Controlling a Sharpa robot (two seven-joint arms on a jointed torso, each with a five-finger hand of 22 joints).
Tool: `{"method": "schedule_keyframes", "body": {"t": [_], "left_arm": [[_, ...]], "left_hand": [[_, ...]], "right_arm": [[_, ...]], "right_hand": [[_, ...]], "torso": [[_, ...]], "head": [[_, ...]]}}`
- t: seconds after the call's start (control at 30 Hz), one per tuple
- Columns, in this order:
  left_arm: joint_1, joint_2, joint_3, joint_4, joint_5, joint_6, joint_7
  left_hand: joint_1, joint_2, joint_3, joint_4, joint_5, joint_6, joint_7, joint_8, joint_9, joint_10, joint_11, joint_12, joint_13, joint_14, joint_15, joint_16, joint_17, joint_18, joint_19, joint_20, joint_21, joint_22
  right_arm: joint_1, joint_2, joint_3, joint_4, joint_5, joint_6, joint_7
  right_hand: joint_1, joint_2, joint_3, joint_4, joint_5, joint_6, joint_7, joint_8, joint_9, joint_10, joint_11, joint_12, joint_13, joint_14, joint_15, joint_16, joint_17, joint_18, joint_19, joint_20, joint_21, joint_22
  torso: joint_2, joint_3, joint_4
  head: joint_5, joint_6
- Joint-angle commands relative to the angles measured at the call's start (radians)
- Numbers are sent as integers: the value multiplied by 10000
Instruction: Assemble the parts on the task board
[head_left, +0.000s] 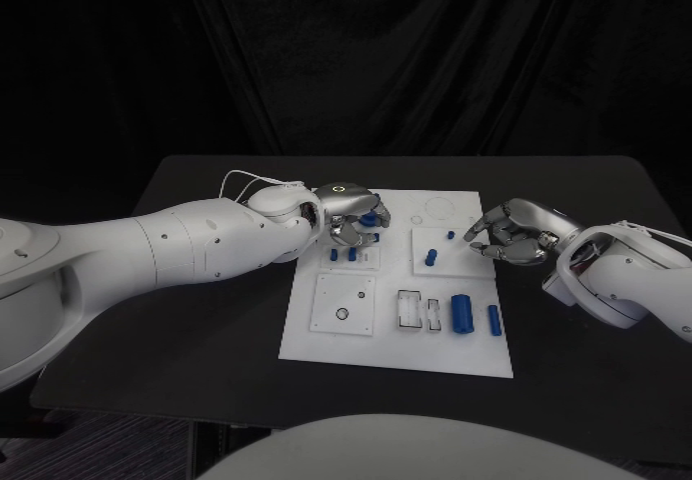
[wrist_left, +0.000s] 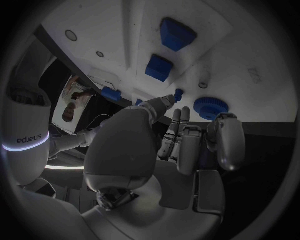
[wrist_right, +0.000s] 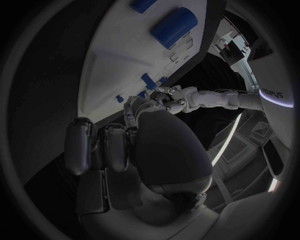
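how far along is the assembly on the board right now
Early. Two small pegs stand in the board. The left hand reaches for a blue part. The big cylinder and rod lie loose; the right hand hovers empty.

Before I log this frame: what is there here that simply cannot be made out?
- Head view: whether the left hand grips the small blue part; its fingers cover it.
- Head view: what lies under the right hand at the white task board edge.
- Right wrist view: right fingertips, hidden behind the palm.
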Motion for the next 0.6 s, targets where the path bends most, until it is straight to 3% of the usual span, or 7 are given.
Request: {"method": "schedule_keyframes", "body": {"t": [0.03, 0.17, 0.3, 0.6], "left_arm": [[-26, 31, 9, -44, -257, -67, -234], [-27, 47, 9, -88, -264, 53, -316], [-28, 73, 9, -118, -267, 216, -385], [-32, 115, 9, -131, -268, 528, -440]], "left_hand": [[-72, 8, -72, -35, -91, 36, 32, -38, -120, -36, -8, -89, -90, 341, -53, -53, 181, 157, 98, -79, -83, 1428], [-82, 51, -187, -24, -169, 178, -4, -11, -371, -62, -12, -254, -302, 280, -80, -127, -5, 182, 56, -91, -227, 1366], [-82, 124, -288, -2, -216, 456, -195, -3, -639, 115, -59, -340, -531, 295, -146, -130, 16, 180, 75, -142, -226, 1361], [-99, 194, -391, 43, -319, 800, -267, -3, -940, 441, -128, -444, -837, 292, -224, -160, -33, 179, 93, -217, -250, 1350]], "right_arm": [[-23, -11, 7, -12, 35, 50, -188], [-23, 6, 7, -23, 36, 60, -194], [-24, 35, 7, -43, 36, 77, -199], [-24, 67, 6, -68, 36, 97, -211]], "right_hand": [[-44, 57, 48, -16, 45, -35, 1, -49, -12, 122, 74, -47, 1152, 616, 91, -33, 453, 120, 144, 47, -55, 1807], [-44, 57, 48, -16, 45, -35, 1, -49, -12, 122, 74, -47, 1152, 616, 91, -33, 453, 120, 144, 47, -55, 1807], [-48, 45, 50, -29, 58, -27, -2, -44, -13, 114, 70, -56, 1137, 613, 88, -43, 436, 123, 141, 46, -66, 1804], [-48, 45, 50, -29, 58, -27, -2, -44, -13, 114, 70, -56, 1137, 613, 88, -43, 436, 123, 141, 46, -66, 1804]], "torso": [[-3, 2, 0], [-1, 7, -3], [-1, 3, -5], [5, 7, -8]], "head": [[1, 2], [-7, 2], [-3, 2], [2, 2]]}}
